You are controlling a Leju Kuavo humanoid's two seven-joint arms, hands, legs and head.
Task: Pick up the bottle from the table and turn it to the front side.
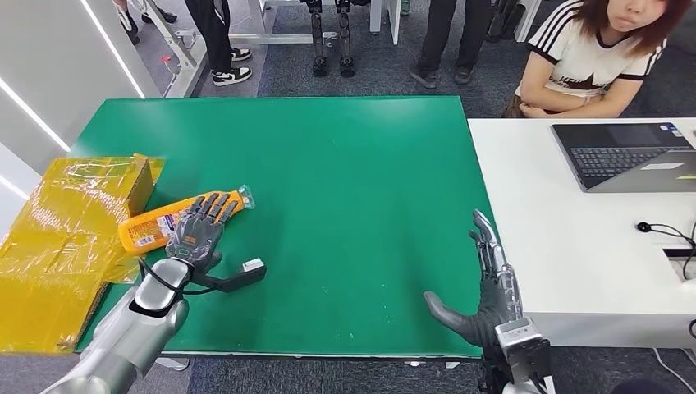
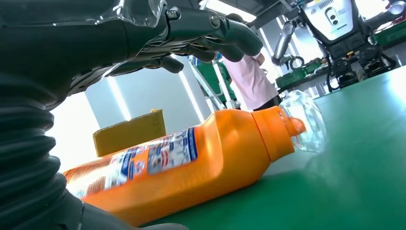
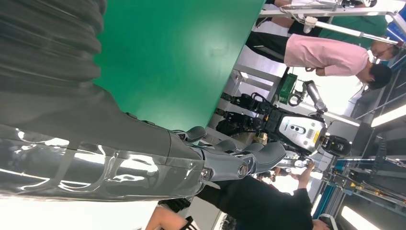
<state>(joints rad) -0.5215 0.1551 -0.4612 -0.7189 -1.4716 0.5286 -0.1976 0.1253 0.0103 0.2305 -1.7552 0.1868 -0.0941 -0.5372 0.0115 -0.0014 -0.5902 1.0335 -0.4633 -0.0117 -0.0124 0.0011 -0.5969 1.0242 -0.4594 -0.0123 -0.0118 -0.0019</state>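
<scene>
The left hand (image 1: pixel 199 231) hovers open over the bottle (image 1: pixel 160 222), lying near the table's (image 1: pixel 361 164) left edge beside a yellow box (image 1: pixel 66 238). The right hand (image 1: pixel 484 287) is open at the right edge.

1. The table (image 1: pixel 345 205) is plain green.
2. The bottle (image 1: pixel 160 222) is orange, with a clear cap and a label printed in blue, white and red.
3. The box (image 1: pixel 66 238) at the left of the frame is yellow and glossy.
4. The left hand (image 1: pixel 197 230) is dark grey.
5. The desk (image 1: pixel 574 230) at the right is white.
6. The laptop (image 1: pixel 628 154) is dark grey.
7. The person's shirt (image 1: pixel 587 57) is white with black stripes.
</scene>
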